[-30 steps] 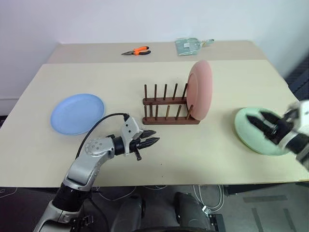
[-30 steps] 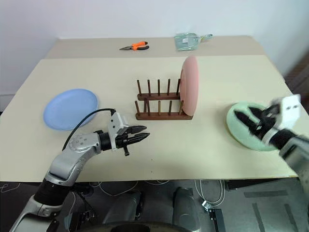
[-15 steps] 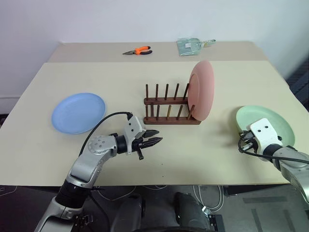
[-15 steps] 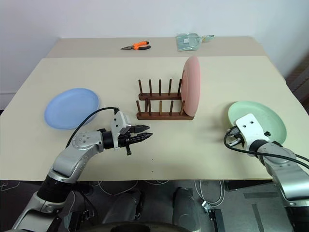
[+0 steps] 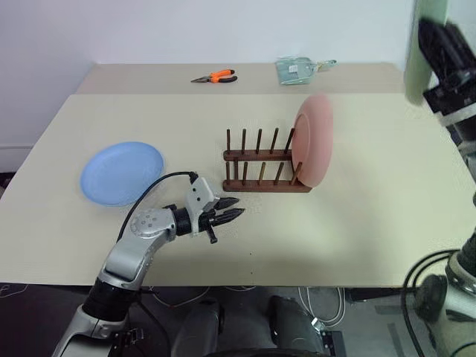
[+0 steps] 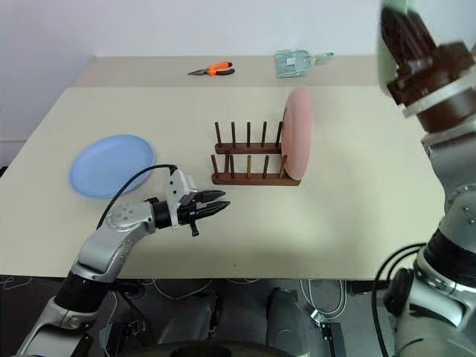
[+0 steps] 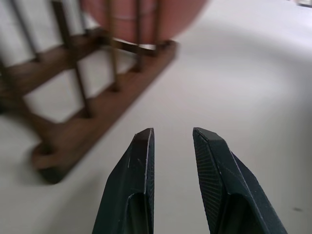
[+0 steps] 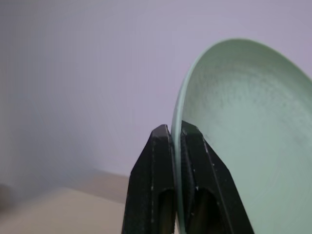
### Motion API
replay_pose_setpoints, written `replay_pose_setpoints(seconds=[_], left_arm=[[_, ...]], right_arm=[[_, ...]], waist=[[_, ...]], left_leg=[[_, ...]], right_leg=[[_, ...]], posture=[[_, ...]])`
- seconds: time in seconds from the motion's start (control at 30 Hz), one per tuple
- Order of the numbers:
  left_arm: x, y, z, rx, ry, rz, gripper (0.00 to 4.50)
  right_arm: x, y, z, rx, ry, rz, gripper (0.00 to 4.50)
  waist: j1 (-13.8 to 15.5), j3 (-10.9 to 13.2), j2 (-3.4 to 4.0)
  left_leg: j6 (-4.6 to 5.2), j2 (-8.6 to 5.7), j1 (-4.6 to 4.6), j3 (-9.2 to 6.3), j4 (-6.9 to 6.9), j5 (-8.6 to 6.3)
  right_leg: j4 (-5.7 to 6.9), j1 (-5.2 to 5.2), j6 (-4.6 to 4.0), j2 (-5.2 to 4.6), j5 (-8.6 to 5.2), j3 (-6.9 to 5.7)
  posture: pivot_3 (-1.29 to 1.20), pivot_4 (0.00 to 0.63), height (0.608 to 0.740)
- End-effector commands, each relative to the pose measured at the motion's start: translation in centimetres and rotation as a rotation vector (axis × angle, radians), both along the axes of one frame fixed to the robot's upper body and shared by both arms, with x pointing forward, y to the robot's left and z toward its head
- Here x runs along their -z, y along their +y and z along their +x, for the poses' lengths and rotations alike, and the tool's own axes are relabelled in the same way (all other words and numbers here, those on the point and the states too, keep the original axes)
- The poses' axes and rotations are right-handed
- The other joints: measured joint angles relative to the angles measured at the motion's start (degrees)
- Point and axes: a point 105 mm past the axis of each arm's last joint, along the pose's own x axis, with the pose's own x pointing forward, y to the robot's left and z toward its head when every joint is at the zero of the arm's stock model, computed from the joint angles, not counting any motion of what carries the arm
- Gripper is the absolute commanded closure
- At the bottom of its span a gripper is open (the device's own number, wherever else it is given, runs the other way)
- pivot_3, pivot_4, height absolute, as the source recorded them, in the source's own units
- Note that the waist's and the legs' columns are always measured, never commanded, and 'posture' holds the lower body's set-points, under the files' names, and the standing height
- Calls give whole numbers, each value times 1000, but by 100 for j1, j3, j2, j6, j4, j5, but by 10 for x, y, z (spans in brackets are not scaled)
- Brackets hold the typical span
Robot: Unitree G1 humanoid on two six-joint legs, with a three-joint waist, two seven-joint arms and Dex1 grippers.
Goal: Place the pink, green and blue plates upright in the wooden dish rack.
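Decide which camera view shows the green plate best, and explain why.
The right wrist view: the green plate appears large there, its rim pinched between the right hand's fingers. The two eye views catch just a thin strip of it, edge-on, at the top of the frame above that raised hand. The left wrist view faces the rack and pink plate.

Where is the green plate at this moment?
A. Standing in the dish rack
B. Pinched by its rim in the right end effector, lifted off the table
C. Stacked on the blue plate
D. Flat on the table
B: the right end effector is clamped on the rim of the green plate, raised clear of the table.
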Motion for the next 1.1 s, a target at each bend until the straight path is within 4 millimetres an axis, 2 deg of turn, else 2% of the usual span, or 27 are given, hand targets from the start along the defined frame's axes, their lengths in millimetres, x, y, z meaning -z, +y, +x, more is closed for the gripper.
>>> replay_pose_setpoints(seconds=[0.03,0.17,0.3,0.4,0.67,0.8,0.87,0.9,0.97,1.03,1.1], left_arm=[[-17,30,9,-85,-64,-43,3273],[-18,56,6,-116,-54,-24,3273],[-17,68,3,-136,-53,2,3273],[-14,67,0,-145,-54,-7,3273],[-8,63,-6,-135,-35,-33,3273],[-5,63,-7,-131,-25,-37,3273],[-5,63,-7,-137,-9,-42,3273],[-5,65,-6,-149,-1,-49,3016],[-6,68,-4,-168,10,-53,2435],[-12,76,3,-231,-16,-66,1465],[-23,94,18,-371,-65,-98,458]], right_arm=[[-7,52,-20,-300,42,94,4488],[14,82,-1,-412,261,235,4488],[44,97,22,-387,450,269,4488],[59,98,33,-358,517,293,4488],[82,97,52,-291,610,291,4488],[84,94,62,-224,602,262,3119],[76,91,63,-150,521,182,2108],[71,89,63,-107,466,124,1676],[62,85,61,-22,345,-8,1667],[50,79,58,44,235,-100,1667],[35,73,53,97,113,-180,1667]], waist=[[-34,1,2],[-122,1,4],[-117,0,3],[-132,1,4],[-154,1,5],[-155,1,6],[-151,2,7],[-146,2,7],[-145,2,7],[-147,0,4],[-146,1,5]], left_leg=[[0,2,2,-1,0,0],[0,3,4,-1,-6,0],[-1,-5,0,-2,-7,1],[-1,-7,2,2,-6,1],[-1,-3,6,11,-12,1],[-1,-3,6,20,-13,1],[-1,-3,6,22,-14,1],[-1,-4,5,23,-14,1],[-1,-6,4,26,-13,1],[0,-5,4,26,-14,1],[-1,-4,5,26,-15,1]], right_leg=[[1,-3,-1,-1,0,7],[10,-14,-4,2,2,7],[9,-17,-3,0,2,9],[8,-16,-3,0,3,12],[16,-22,-4,10,4,12],[16,-23,-4,11,4,10],[16,-24,-4,11,4,11],[15,-24,-4,10,4,11],[14,-24,-3,9,3,11],[13,-23,-2,10,3,9],[13,-23,-2,10,2,7]], posture=[[0,150,740],[0,150,740],[0,150,740],[0,150,740],[0,150,740],[0,150,740],[0,150,740],[0,150,740],[0,150,740],[0,150,740],[0,150,740]])
